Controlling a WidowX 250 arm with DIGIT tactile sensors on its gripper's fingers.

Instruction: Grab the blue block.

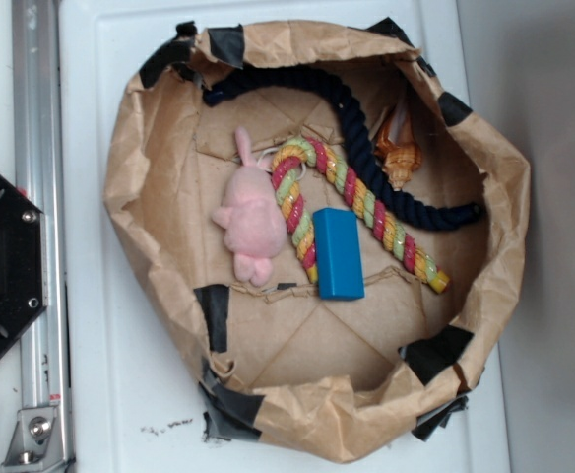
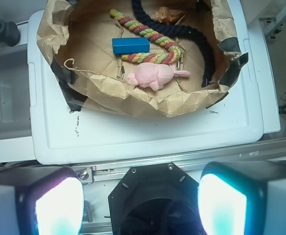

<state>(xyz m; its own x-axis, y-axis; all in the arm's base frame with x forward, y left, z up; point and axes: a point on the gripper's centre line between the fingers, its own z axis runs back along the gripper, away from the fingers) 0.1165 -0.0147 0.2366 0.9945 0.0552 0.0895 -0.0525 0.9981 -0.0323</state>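
Jaws spread wide, empty; blue block [image 1: 339, 253] touching striped rope [image 1: 361, 205], unlabelled.

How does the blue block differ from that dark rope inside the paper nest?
The blue block is bright blue, short, straight and smooth-faced; the dark navy rope is nearly black, long, curved and twisted. The block lies against the multicoloured rope; the navy rope arcs along the far side. Both rest inside the brown paper nest.

We see soft, even light in both views; the wrist view's fingers [image 2: 221, 203] at six o'clock glow overexposed and blurred, its edges bowed.
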